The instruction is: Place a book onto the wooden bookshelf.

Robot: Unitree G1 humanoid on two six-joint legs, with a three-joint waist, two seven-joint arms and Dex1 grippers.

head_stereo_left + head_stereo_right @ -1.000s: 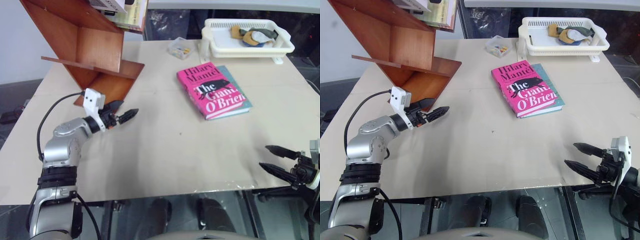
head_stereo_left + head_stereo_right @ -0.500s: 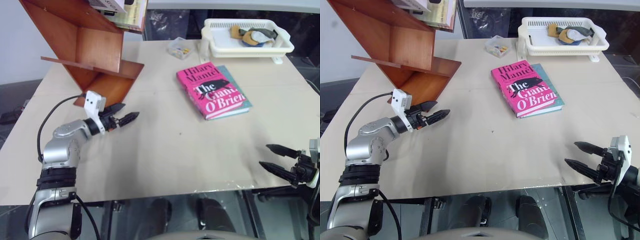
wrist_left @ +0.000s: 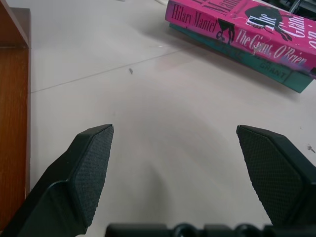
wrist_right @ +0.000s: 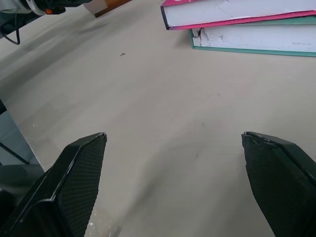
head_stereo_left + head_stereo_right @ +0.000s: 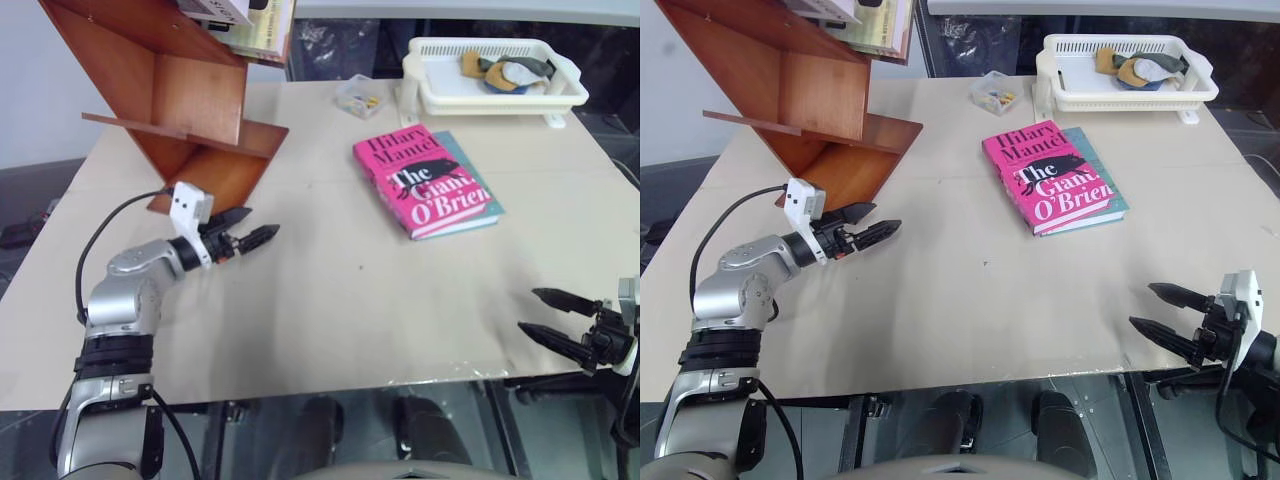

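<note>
From my head, little has changed since a second ago: my left claw (image 5: 248, 233) has edged slightly toward the book (image 5: 424, 178), jaws spread wide and empty, beside the wooden bookshelf (image 5: 175, 95). The pink book lies flat on a teal book (image 5: 478, 203), mid-table, well apart from both claws, bare table (image 5: 350, 300) between. My right claw (image 5: 1162, 313) hangs wide at the near edge. The white basket (image 5: 495, 75) at the far edge holds crumpled cloths.

My left wrist shows the book's spine (image 3: 237, 34) ahead.

My right wrist shows both books' page edges (image 4: 247, 15).
</note>
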